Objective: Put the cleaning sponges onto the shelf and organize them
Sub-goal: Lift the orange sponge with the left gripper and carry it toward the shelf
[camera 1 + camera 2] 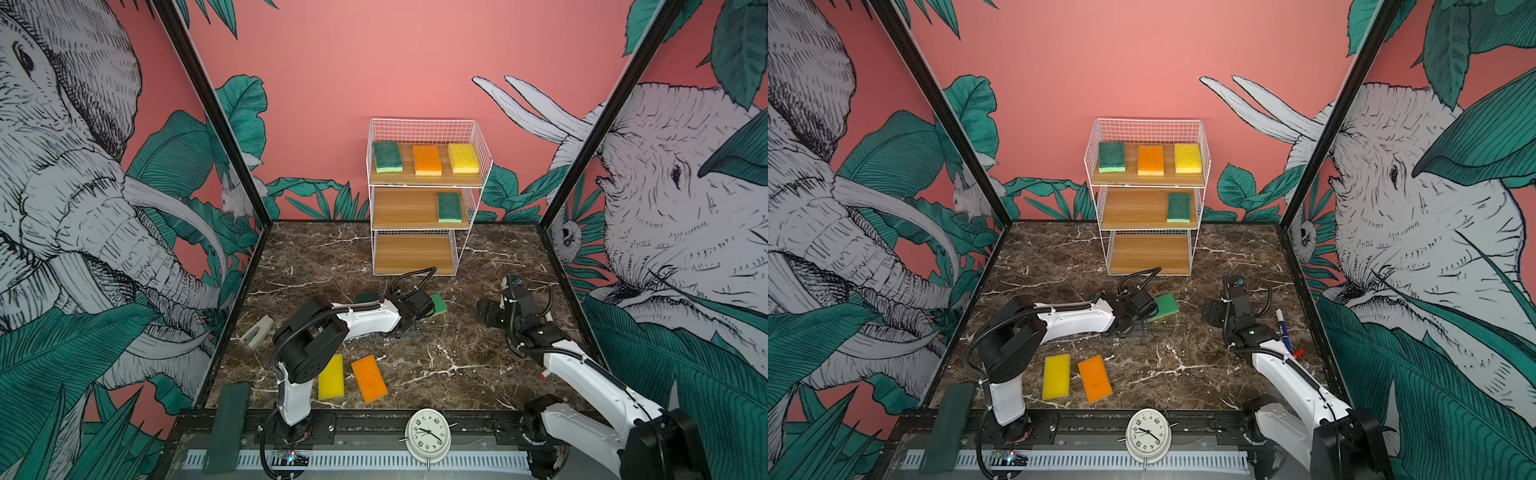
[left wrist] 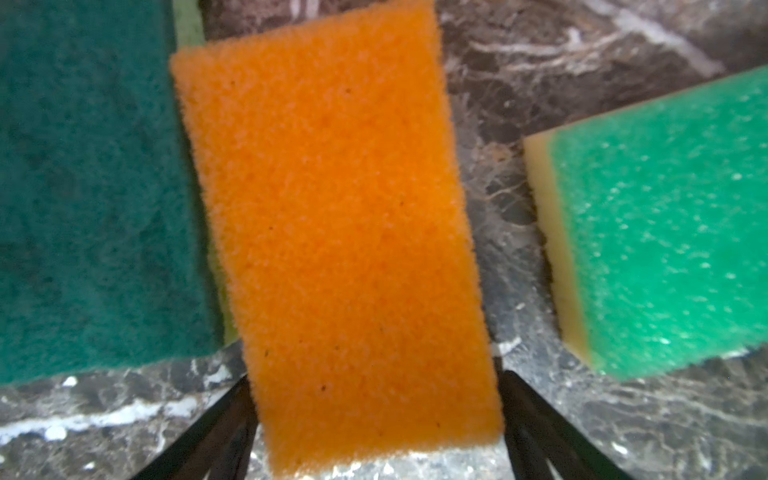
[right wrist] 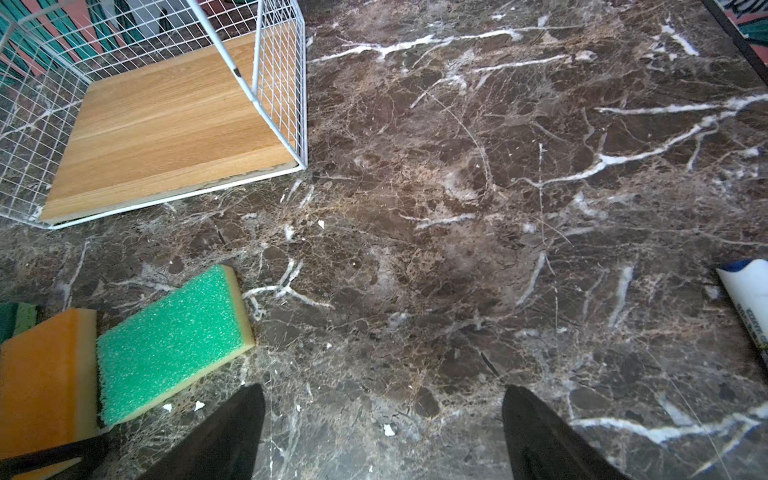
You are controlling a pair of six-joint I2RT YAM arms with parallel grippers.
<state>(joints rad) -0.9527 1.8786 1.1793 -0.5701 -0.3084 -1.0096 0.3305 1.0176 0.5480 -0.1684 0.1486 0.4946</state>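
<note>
My left gripper (image 2: 374,376) sits low over the dark marble tabletop (image 2: 602,62). A flat rectangular orange foam sponge (image 2: 332,232) runs lengthwise between its black fingers (image 2: 216,432). The fingers stand wide apart, one at each long edge of the sponge's near end. I cannot tell whether they are pinching it. The sponge's top face is an even, fuzzy orange.

From this wrist camera, one long side of it covers the edge of a dark green scouring sponge (image 2: 95,187). On the other side, across a strip of marble, lies a light green sponge (image 2: 665,232) with a cream layer. My right gripper (image 3: 382,388) is spread wide over bare marble with nothing between its fingers. In both top views it is to the right of that cluster.

The white wire shelf (image 1: 399,208) with three wooden boards stands at the back of the table.
- **Top board:** a shelved green sponge (image 1: 387,156), a shelved orange sponge (image 1: 427,160) and a shelved yellow sponge (image 1: 463,158) lie in a row, left to right.
- **Middle board:** a lone green sponge (image 1: 449,207) lies at the right end.

Near the left arm's base, a yellow floor sponge (image 1: 331,377) and a second orange sponge (image 1: 369,378) lie side by side.
</note>
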